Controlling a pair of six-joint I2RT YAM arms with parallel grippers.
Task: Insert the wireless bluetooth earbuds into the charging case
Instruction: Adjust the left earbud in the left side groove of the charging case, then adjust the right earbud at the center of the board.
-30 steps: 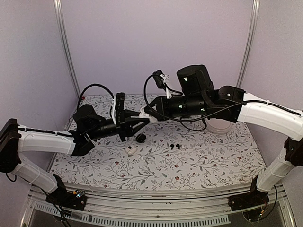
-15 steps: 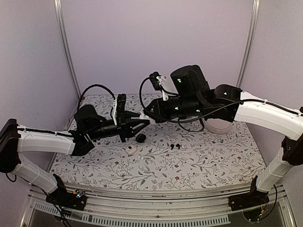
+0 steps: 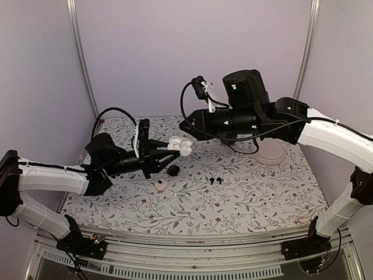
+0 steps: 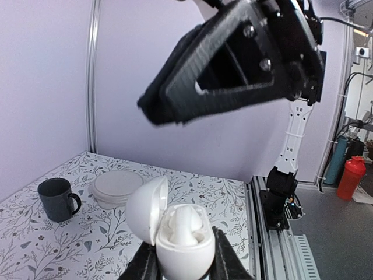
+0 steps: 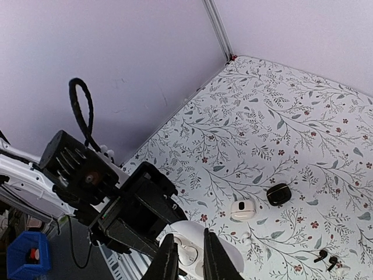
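My left gripper [image 3: 173, 149] is shut on an open white charging case [image 3: 181, 144] and holds it above the table. In the left wrist view [image 4: 183, 258] the case [image 4: 185, 245] has its lid swung left and one white earbud [image 4: 182, 224] seated inside. My right gripper [image 3: 186, 129] hovers just above the case. Its fingers stand slightly apart with nothing between them in the right wrist view [image 5: 187, 233]. A black pair of earbuds [image 3: 215, 180] lies on the table. A white earbud [image 5: 245, 237] lies near the small white case.
A round black case [image 3: 173, 170] and a small white case [image 3: 161, 184] lie on the flowered table below the grippers. A white dish [image 3: 271, 154] stands at the back right. A dark mug [image 4: 58, 198] shows in the left wrist view.
My right gripper has lifted up and back to the right, off the white case, which now shows open. My left gripper has shifted slightly left with the case.
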